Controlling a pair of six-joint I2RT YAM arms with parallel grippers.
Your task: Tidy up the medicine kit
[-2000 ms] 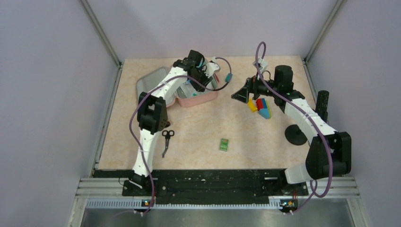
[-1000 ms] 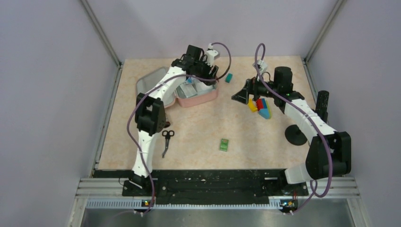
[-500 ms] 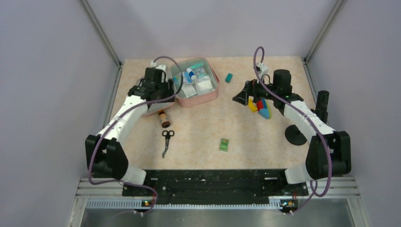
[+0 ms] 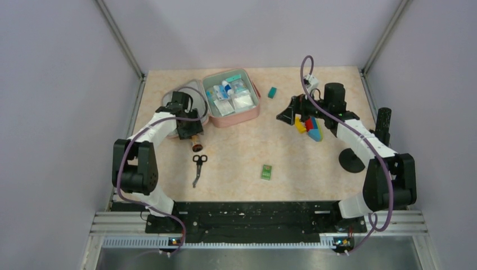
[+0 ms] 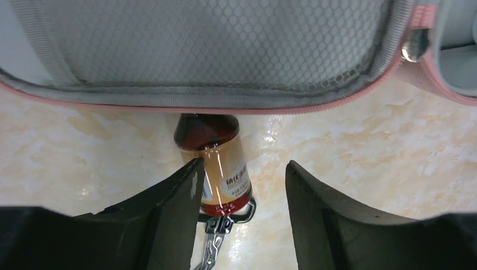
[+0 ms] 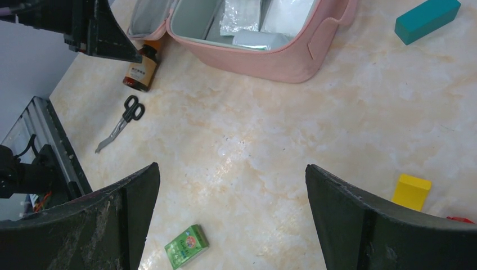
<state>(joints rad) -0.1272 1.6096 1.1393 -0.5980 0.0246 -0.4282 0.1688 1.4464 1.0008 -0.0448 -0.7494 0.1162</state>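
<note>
The medicine kit (image 4: 247, 114) lies open at the back of the table, a pink case with packets inside, and its lid (image 5: 214, 45) with grey mesh lining is folded out to the left. A brown bottle (image 5: 216, 163) lies on the table against the lid's edge. My left gripper (image 5: 243, 166) is open and straddles the bottle: the left finger is against its side, and the right finger stands apart from it. In the top view this gripper (image 4: 189, 133) sits just above the bottle (image 4: 196, 143). My right gripper (image 6: 232, 169) hangs wide open and holds nothing.
Scissors (image 4: 198, 167) lie just in front of the bottle, handles near its base. A small green box (image 4: 266, 171) sits mid-table. A teal block (image 4: 272, 92) lies right of the kit. Yellow, red and blue blocks (image 4: 310, 128) sit under the right arm.
My left arm has swung away from above the kit to its left side and come over the bottle. Its jaws have widened. The right arm has barely moved.
</note>
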